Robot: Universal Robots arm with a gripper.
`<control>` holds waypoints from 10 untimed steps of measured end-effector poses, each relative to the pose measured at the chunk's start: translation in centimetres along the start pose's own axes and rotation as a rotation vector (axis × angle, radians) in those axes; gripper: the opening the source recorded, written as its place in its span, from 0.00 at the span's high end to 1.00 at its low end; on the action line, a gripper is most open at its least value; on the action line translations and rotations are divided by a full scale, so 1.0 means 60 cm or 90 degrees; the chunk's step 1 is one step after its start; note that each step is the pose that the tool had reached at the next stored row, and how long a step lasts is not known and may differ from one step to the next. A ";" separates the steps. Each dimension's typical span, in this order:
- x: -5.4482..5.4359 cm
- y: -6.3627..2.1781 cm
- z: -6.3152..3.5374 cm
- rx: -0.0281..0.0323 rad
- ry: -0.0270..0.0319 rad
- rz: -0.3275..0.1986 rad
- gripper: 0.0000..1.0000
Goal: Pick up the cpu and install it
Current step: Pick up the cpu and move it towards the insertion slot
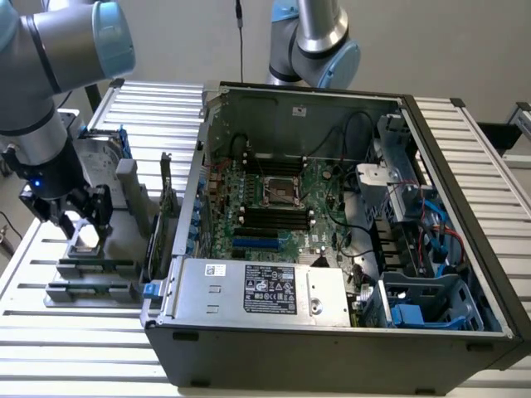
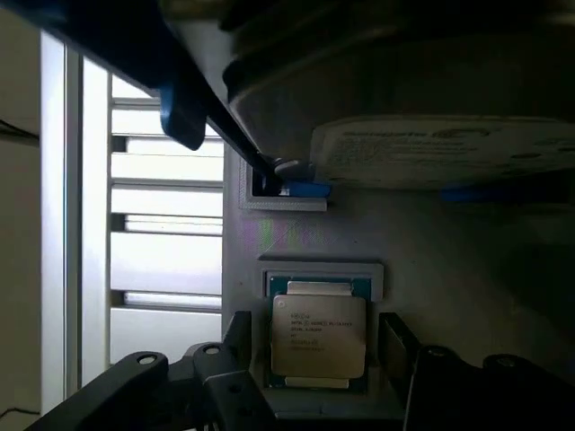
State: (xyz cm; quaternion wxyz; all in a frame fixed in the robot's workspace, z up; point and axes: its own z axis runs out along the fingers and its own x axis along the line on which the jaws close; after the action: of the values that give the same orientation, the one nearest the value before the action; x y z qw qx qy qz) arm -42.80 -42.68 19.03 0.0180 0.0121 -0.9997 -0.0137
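gripper (image 1: 80, 224): hanging wide open over cpu (image 2: 319, 334), holding nothing
fingers (image 2: 239, 346): flanking cpu's two edges, leaving slim gaps

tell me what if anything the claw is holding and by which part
Nothing is held. The open claw straddles the small flat square silver-topped cpu, a finger beside each of two opposite edges, gaps showing on both sides.

Satin silver metal top on the cpu (image 2: 319, 334), matt grey plastic tray (image 2: 431, 242), ribbed bare-metal table (image 1: 75, 340)
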 end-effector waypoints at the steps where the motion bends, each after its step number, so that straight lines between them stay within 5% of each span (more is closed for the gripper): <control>1: 0.000 0.000 0.000 0.0012 0.0006 0.000 0.32; 10: -0.001 0.000 0.002 0.0156 0.0008 0.001 0.32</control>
State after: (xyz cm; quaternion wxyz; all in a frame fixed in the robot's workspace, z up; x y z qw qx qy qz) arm -42.76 -42.69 18.91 0.0185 0.0116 -0.9998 -0.0014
